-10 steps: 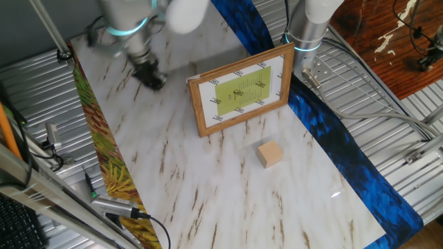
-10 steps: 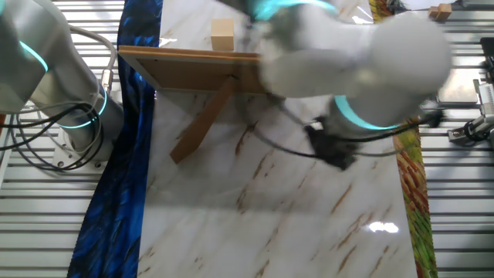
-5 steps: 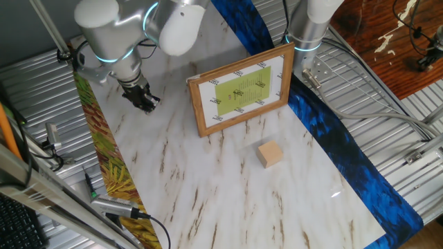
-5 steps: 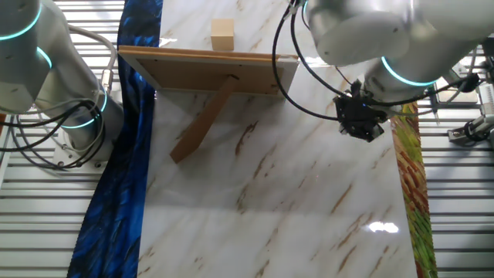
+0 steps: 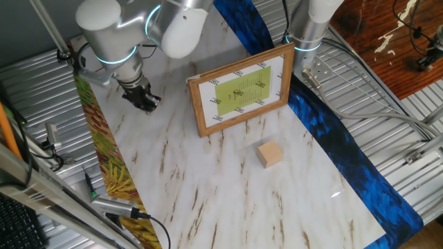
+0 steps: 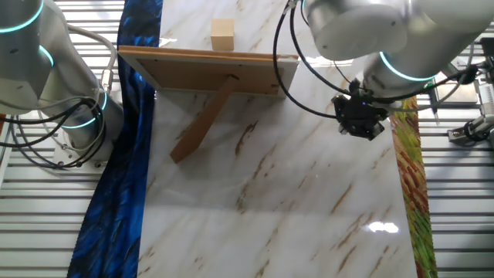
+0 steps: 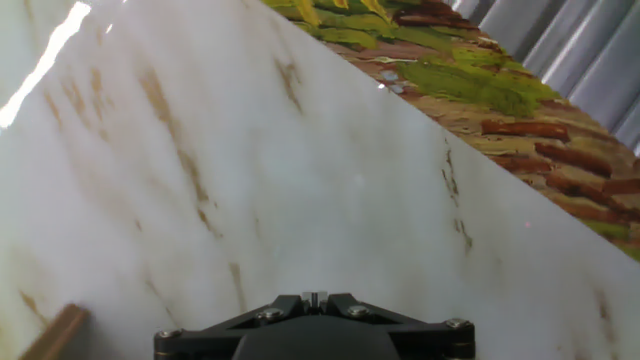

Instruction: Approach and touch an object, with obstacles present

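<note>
Cube (image 5: 270, 153) sits mid-table toward the blue-cloth edge, in front of the picture frame (image 5: 241, 90). Our gripper (image 5: 145, 101) hovers near the opposite, leaf-patterned edge, so we judge the frame must be skirted; its jaws are closed.

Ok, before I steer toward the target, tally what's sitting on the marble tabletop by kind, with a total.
Small tan wooden cube: 1
Wood picture frame, standing upright on its rear prop: 1
Total: 2 things, with the frame between the gripper and the cube.
</note>
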Available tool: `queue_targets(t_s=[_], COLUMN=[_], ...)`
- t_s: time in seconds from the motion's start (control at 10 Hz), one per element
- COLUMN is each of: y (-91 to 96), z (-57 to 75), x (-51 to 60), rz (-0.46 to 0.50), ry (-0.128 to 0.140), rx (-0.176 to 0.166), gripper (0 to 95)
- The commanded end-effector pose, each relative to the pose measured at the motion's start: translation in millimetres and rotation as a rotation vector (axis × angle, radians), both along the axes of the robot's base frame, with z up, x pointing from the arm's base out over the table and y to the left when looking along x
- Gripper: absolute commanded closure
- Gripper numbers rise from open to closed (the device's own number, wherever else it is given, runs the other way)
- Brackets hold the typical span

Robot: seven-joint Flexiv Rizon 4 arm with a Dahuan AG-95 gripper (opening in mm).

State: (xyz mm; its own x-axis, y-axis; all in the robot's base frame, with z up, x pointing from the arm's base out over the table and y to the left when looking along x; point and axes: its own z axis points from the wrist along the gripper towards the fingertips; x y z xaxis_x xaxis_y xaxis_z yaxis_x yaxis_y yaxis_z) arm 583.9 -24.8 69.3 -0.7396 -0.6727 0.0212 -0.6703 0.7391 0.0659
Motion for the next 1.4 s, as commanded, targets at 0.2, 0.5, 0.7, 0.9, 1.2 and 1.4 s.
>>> queue_targets(t_s=[0.2, 0.5, 0.7, 0.9, 1.2, 1.4], y=[31.8, 100.7, 103.3, 102.7, 102.7, 102.7], z=[-9.1, -13.7, -11.5, -11.9, -11.9, -11.9], x=[0.6, 7.1, 11.3, 10.4, 10.4, 10.4], rz=[-0.002, -0.131, -0.111, -0.109, -0.012, 0.048], ry=[-0.010, -0.022, -0.019, -0.018, -0.008, 0.006], rx=[0.023, 0.038, 0.060, 0.055, 0.043, 0.026], gripper=[95.0, 95.0, 95.0, 95.0, 95.0, 95.0])
